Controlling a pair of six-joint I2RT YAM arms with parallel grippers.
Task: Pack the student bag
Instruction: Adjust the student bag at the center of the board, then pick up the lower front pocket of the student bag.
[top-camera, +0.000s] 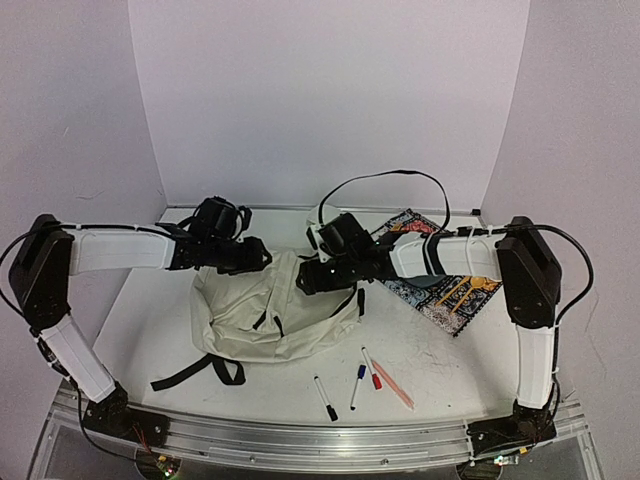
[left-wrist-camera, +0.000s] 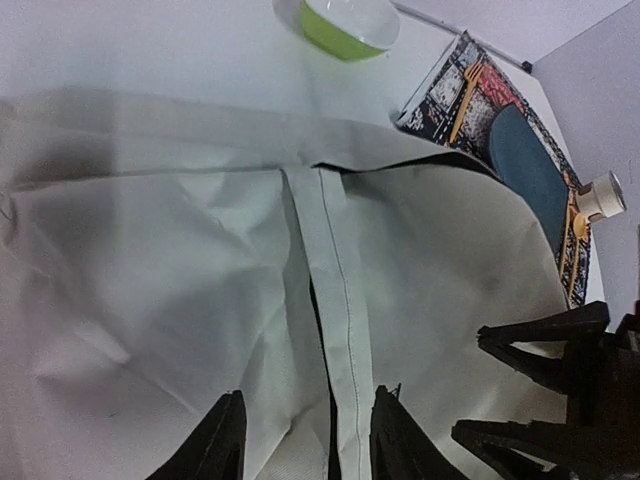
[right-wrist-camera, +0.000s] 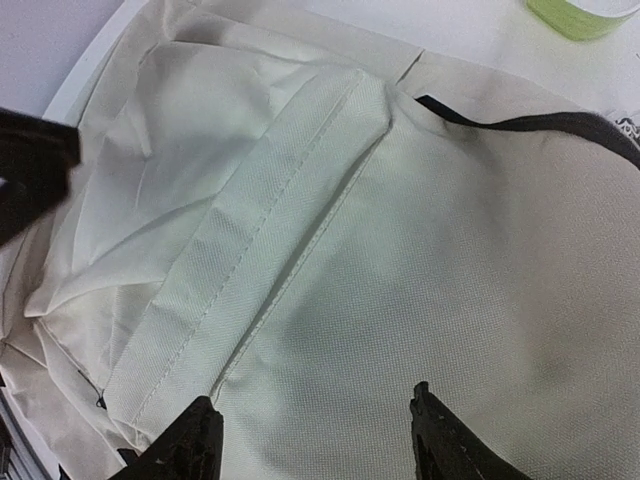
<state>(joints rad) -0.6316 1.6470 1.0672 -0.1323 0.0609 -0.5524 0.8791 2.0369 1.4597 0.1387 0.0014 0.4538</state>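
Two pairs of fingers hang over one limp piece of cloth, and that is where trouble would start. The student bag (top-camera: 270, 320) lies flat and slumped near the middle of the worktop (top-camera: 470, 375), its straps trailing toward the near edge. The left fingers (left-wrist-camera: 222, 445) stand partly apart astride a stitched seam band (left-wrist-camera: 335, 300). The right fingers (right-wrist-camera: 190, 445) stand wider apart just above plain fabric, and neither pair visibly has hold of anything. If either closes on a single loose layer, I judge the cloth could slip out or bunch without opening the mouth. If both pull unevenly, the whole bag may drag toward the patterned cloth at the right edge, or the two arms, close together here, may knock each other. As for containers, the bag's opening is not visible and nothing shows inside it; by its flatness it looks empty. Three pens (top-camera: 357, 385) and a pink-orange strip lie unpacked by the near edge. A green bowl (left-wrist-camera: 350, 25) sits toward the far edge, but too little of its inside shows to tell its contents.
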